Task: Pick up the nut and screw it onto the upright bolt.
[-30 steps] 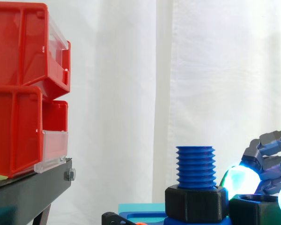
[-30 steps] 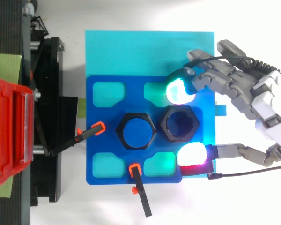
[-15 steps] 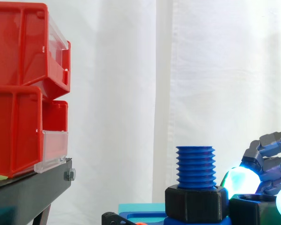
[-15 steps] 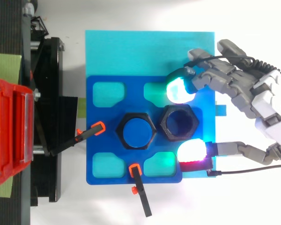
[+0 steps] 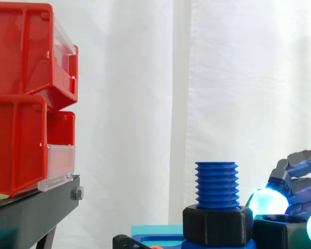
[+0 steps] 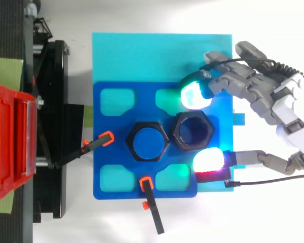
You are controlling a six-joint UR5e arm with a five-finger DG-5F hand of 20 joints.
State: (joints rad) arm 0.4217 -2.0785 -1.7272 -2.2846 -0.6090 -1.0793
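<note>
One nut [image 6: 193,131], seemingly pinched in hand [image 6: 273,101]

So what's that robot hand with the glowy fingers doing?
The robot's hand is grabbing a loose black nut. Its glowing fingertips pinch the nut from two opposite sides while it sits on the blue plate. Right beside it stands the blue bolt, upright in a black hex base. The nut has not been lifted or put on the bolt yet.
</note>
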